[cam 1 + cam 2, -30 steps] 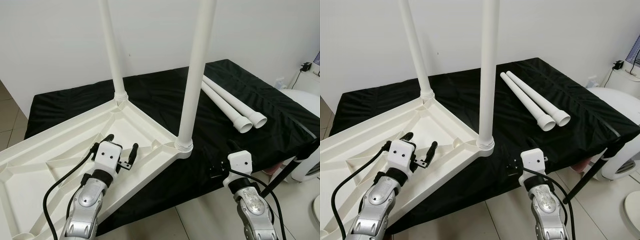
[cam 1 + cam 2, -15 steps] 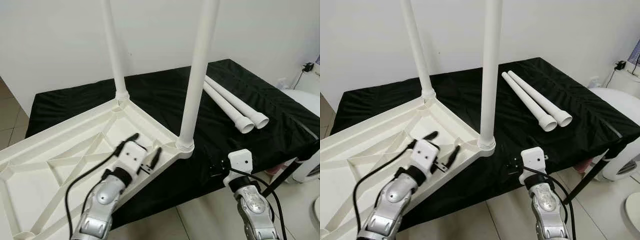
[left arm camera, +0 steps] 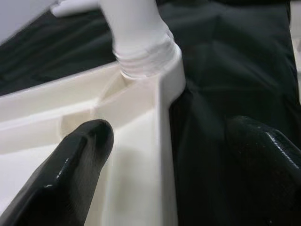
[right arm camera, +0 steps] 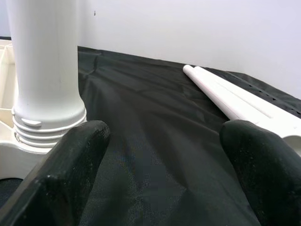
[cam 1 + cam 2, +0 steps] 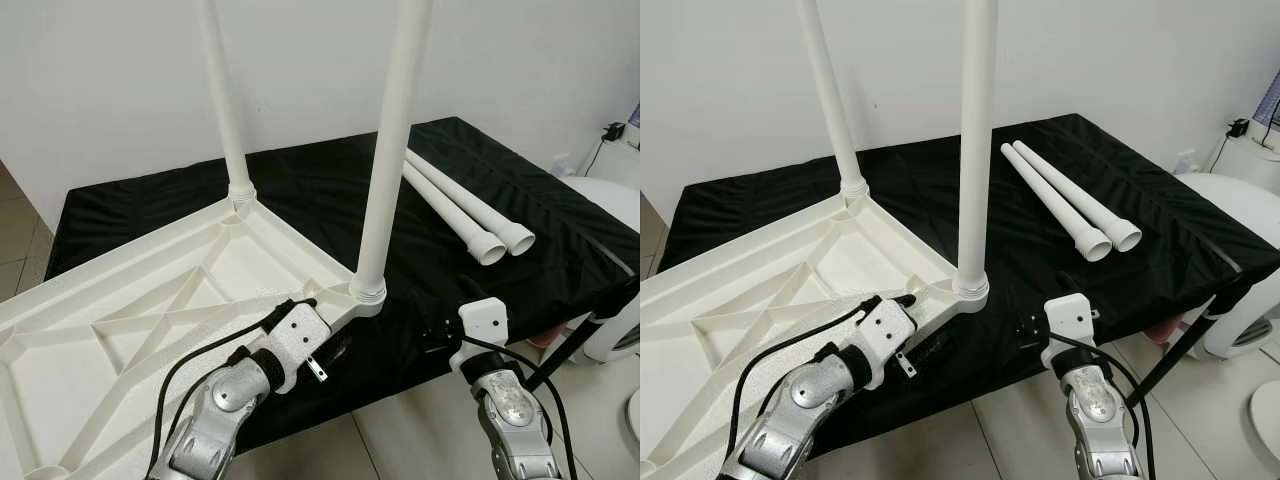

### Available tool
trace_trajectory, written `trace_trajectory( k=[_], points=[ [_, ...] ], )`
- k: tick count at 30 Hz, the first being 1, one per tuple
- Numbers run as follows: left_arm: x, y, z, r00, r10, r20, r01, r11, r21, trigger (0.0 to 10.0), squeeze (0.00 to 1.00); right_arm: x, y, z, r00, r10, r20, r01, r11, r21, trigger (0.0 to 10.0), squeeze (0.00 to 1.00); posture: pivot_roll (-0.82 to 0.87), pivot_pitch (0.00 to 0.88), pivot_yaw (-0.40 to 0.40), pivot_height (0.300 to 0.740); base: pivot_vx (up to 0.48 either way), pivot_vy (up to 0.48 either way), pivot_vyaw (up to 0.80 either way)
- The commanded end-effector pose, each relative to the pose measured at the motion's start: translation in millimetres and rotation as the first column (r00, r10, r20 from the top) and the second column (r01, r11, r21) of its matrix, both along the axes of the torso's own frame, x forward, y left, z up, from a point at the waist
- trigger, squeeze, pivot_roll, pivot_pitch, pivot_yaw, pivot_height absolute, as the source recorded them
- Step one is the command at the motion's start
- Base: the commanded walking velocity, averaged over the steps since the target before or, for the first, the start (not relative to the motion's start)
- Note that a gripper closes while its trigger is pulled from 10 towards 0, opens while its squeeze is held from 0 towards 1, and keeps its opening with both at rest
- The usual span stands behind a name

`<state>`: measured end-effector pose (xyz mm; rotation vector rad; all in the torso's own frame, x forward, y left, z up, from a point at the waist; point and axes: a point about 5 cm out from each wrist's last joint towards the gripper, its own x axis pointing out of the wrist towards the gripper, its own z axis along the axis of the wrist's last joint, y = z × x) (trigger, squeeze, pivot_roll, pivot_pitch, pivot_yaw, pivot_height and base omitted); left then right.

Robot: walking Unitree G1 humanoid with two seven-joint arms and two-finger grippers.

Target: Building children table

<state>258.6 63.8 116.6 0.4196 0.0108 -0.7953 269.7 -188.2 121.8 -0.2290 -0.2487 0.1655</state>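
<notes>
An upturned cream tabletop [image 5: 120,300] lies on a black-covered table [image 5: 300,190]. Two white legs stand screwed into its corners: the near leg [image 5: 392,150] and the far leg [image 5: 222,90]. Two loose legs [image 5: 460,205] lie side by side on the cloth to the right. My left gripper [image 5: 322,322] is open and straddles the tabletop's rim [image 3: 162,122] just short of the near leg's socket, one finger inside the rim and one outside. My right gripper [image 5: 448,312] is open at the table's front edge, right of that socket, with nothing between its fingers [image 4: 70,160].
A white wall stands close behind the table. A white rounded appliance [image 5: 610,200] sits at the right, with a black rod [image 5: 570,350] slanting down to the tiled floor [image 5: 400,430]. The tabletop overhangs the table's front left edge.
My left gripper has moved right, from over the tabletop's ribbed inside to its front rim by the near leg, and turned to straddle it. The right gripper has barely moved.
</notes>
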Motion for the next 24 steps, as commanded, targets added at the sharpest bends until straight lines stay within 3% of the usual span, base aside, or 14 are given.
trace_trajectory(
  k=[1,14,24],
  points=[
    [0.1,1.5,-8,0.999,0.001,-0.035,0.002,0.997,0.076,10.0,0.0,-0.4,-2.1,1,1.0,-0.009,0.008,0.009,1.0,-0.001,10.0,0.0,-0.11,0.038,0.079,0.74,0.0,0.0,0.0],
    [7.7,3.5,-18,0.989,0.082,-0.126,-0.05,0.969,0.241,10.0,0.0,-1.5,-2.9,2,1.0,-0.014,0.013,0.014,1.0,-0.007,10.0,0.0,-0.12,0.04,0.085,0.74,0.0,0.0,0.0],
    [11.3,0.6,-14,0.975,0.113,-0.189,-0.068,0.971,0.228,10.0,0.0,-2.3,-1.3,2,1.0,-0.013,0.014,0.013,1.0,-0.009,10.0,0.0,-0.12,0.038,0.088,0.74,0.0,0.0,0.0]
  ],
)
